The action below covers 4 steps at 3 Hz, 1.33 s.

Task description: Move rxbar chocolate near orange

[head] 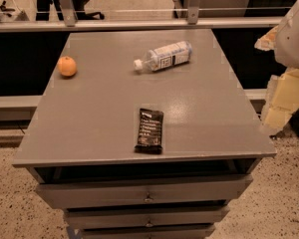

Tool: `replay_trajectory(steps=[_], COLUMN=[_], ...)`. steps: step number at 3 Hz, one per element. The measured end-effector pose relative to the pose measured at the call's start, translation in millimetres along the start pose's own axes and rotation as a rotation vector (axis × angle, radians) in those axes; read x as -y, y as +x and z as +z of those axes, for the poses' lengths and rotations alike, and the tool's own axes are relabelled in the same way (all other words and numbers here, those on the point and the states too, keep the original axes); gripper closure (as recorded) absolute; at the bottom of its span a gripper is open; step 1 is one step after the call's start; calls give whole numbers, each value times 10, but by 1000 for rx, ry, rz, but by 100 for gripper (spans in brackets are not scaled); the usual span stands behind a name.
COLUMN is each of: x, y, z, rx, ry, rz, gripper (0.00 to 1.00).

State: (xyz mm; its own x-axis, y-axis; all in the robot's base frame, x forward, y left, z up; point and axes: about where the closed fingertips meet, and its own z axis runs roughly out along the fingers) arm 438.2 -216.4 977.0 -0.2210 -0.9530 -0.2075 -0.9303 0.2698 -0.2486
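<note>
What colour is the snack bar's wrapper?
The rxbar chocolate is black with white print, clearest in the camera view. The gripper is partly in sight at the right edge.

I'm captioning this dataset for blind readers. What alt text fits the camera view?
A black snack bar lies near the front edge of a grey drawer cabinet, with an orange at back left and a clear bottle on its side behind. The gripper is partly in view at the right edge.

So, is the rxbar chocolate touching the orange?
Apart: the camera view shows bare tabletop between rxbar chocolate and orange. The tool is partly in view at the right edge.
</note>
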Motion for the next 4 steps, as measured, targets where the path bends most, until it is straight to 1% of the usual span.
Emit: replay_trajectory(steps=[1,2,3,4], x=[-6,-124,-353,-537], y=[-50,-269,-745,-1173], z=[17,196,601,1002], rx=[9,20,29,49], ry=[-2,-43,-118,-171], rz=[9,69,142,245], gripper=[0,0,0,0])
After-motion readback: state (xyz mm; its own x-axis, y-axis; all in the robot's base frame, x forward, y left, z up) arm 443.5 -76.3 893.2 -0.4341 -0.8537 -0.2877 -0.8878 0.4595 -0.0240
